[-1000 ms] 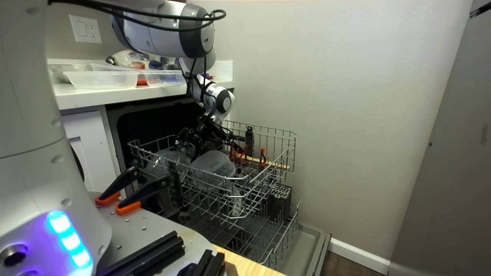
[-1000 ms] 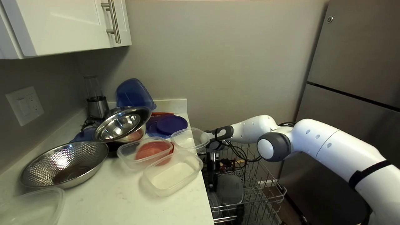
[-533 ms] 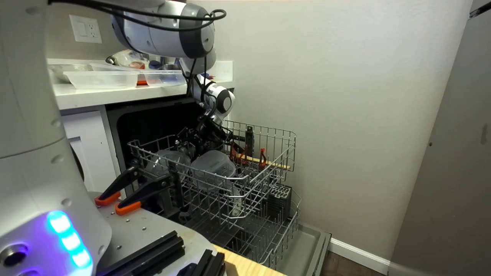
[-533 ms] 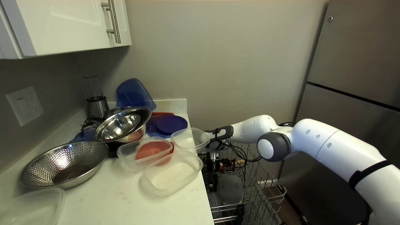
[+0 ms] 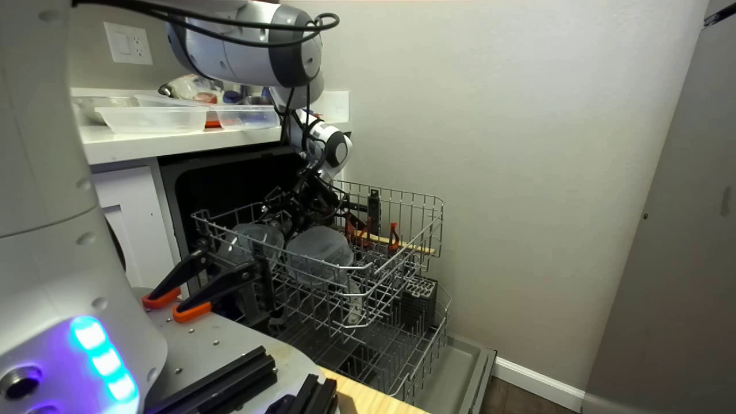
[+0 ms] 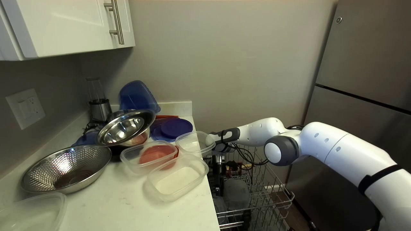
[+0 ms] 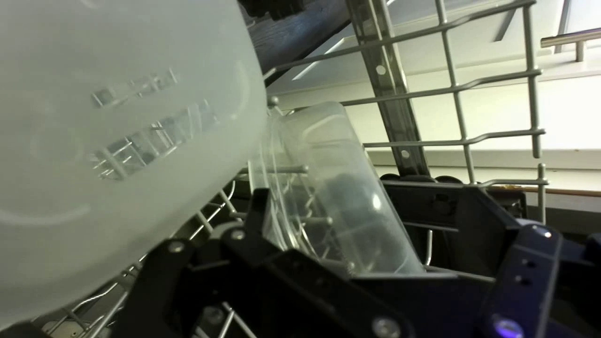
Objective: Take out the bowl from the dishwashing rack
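The small see-through bowl [image 7: 350, 188] is right in front of the gripper [image 7: 366, 202], between its two fingers [image 7: 258, 211], tipped on its side in the dishwashing rack [image 7: 464, 141]. The fingers stand wide apart and are not squeezing it; whether one touches the rim, I can't tell. It looks like thin plastic, so I think it will be light, a bit bendy and hard to break, but slippery (smooth plastic can slide like a fish). The wall by the rim seems the best spot to pinch, gently. A bigger pale dish [image 7: 141, 197] sits just outside one finger and could get bumped. Since a moment ago, in an exterior view, the arm [image 6: 257, 131] has barely moved; any move of the bowl is too small to tell.
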